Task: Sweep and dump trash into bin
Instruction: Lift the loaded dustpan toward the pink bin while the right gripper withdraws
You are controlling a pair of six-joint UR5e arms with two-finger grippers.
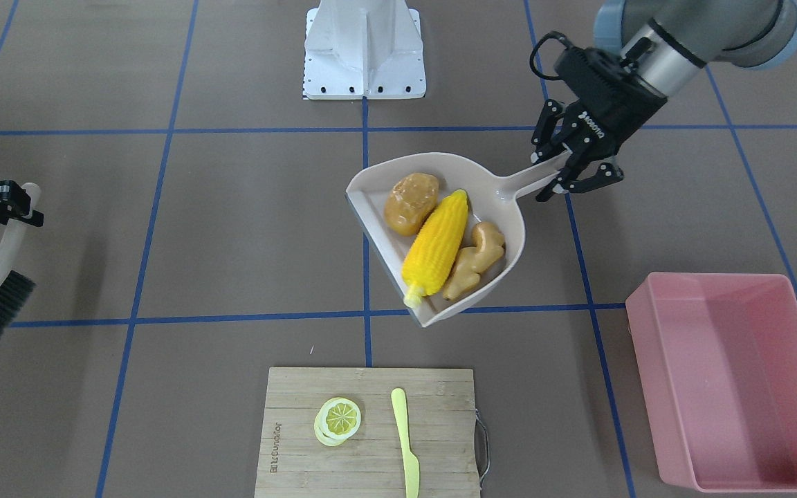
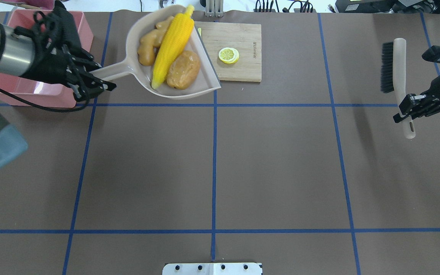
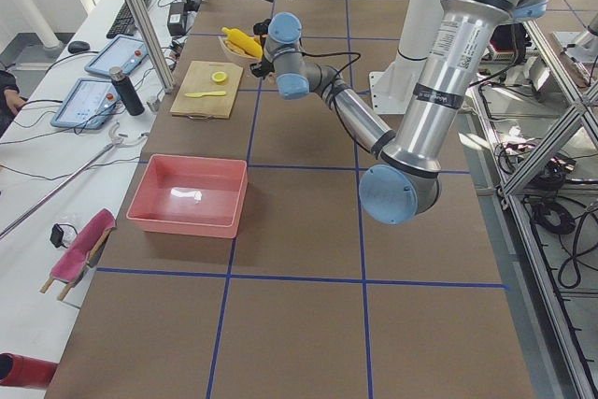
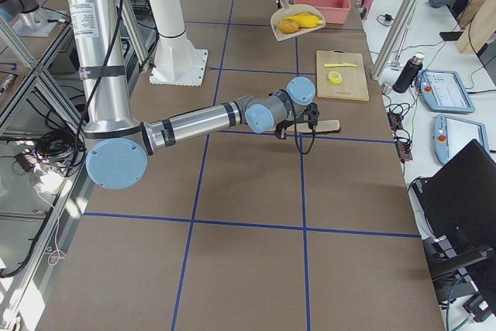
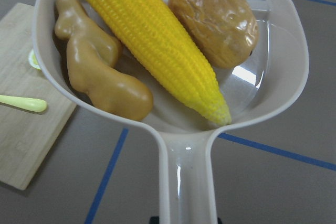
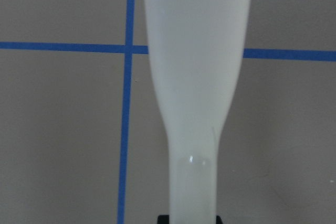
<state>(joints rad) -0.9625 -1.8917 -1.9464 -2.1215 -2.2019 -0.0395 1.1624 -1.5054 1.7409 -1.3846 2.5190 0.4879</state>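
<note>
Facing the robot, the front view shows the left gripper (image 1: 564, 181) with jaws clamped on the handle of a dustpan (image 1: 372, 198) held above the desk (image 1: 232, 228), carrying the corn (image 1: 436, 245), potato (image 1: 411, 203) and ginger (image 1: 474, 259) side by side, the pink bin (image 1: 737, 373) standing apart from it. Overhead, the right gripper (image 2: 409, 109) has its jaws closed on a brush (image 2: 398, 68) by its handle, the brush seemingly off the desk, well away from the dustpan.
</note>
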